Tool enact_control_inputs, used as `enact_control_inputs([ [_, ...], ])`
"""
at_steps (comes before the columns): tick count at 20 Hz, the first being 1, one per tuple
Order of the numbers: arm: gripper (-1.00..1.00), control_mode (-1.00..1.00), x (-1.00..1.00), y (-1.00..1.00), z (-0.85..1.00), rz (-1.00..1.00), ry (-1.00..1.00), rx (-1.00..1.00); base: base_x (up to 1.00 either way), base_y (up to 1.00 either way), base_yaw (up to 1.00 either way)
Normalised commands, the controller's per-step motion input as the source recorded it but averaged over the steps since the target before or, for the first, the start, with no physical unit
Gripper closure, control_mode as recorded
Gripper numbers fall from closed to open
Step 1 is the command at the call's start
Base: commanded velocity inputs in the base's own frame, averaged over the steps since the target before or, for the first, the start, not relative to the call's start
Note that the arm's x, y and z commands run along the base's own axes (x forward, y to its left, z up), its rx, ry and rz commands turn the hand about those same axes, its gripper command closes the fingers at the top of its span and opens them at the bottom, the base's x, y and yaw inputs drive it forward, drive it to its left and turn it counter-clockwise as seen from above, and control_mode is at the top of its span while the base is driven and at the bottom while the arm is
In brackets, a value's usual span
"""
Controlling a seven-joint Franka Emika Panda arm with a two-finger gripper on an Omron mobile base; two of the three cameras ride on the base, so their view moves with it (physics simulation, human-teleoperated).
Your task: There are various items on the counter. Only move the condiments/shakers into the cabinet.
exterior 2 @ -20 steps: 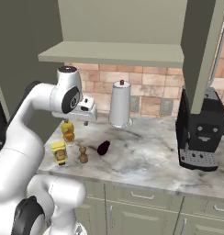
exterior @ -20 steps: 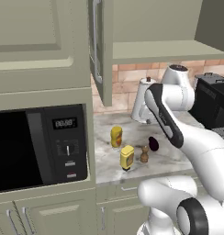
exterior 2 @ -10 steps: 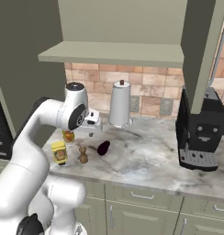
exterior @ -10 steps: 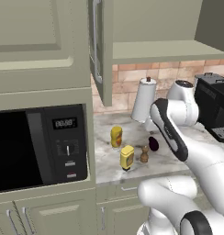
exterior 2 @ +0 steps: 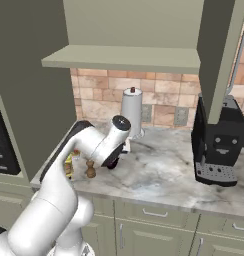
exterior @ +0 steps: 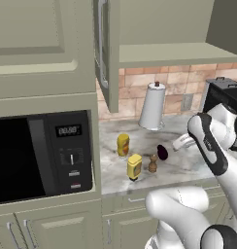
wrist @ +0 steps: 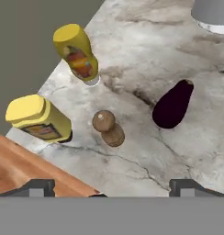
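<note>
The pincer (wrist: 112, 186) hung above the counter (wrist: 178, 59) with its two dark tips spread wide and nothing between them, looking down on the items; this posture suited a descent onto one small container rather than a carry. Nearest below it stood the brown pepper shaker (wrist: 108, 128), upright and free on all sides, so the tips could pass either flank without knocking a neighbour. Just beside it, toward the counter's front edge, stood the bright yellow bottle (wrist: 38, 119); it was close to the front left corner, where a careless push might tip it off. Farther back along the left edge stood the amber bottle (wrist: 78, 54), resting cap-down on its pale base. The dark purple vegetable (wrist: 173, 104) lay on its side on the other flank of the shaker, apart from it; being no condiment, it was to remain. The paper-towel roll (exterior: 152, 106) stood against the tiled back wall, well clear.

In the left base view the arm reached in from the right, its hand (exterior: 182, 141) to the right of the vegetable (exterior: 162, 152), with the shaker (exterior: 152, 164) and both bottles (exterior: 134, 167) (exterior: 123, 145) to its left. Above, the cabinet (exterior: 169, 52) had its door (exterior: 106, 53) swung open and its shelf bare, ready to receive. All three condiments were judged not yet moved.
</note>
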Motion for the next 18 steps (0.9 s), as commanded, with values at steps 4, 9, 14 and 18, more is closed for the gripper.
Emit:
enact_control_inputs([
  [4,-1.00,-1.00,0.00,-0.02,-0.36,0.28,-0.19,0.28,0.00,0.00,0.00],
  [9,-1.00,-1.00,0.07,0.28,-0.32,0.24,-0.13,0.14,0.00,0.00,0.00],
  [14,-1.00,-1.00,0.00,0.13,-0.34,0.20,-0.10,-0.05,0.00,0.00,0.00],
  [18,-1.00,-1.00,-0.02,0.00,-0.36,0.22,-0.28,-0.02,0.00,0.00,0.00],
])
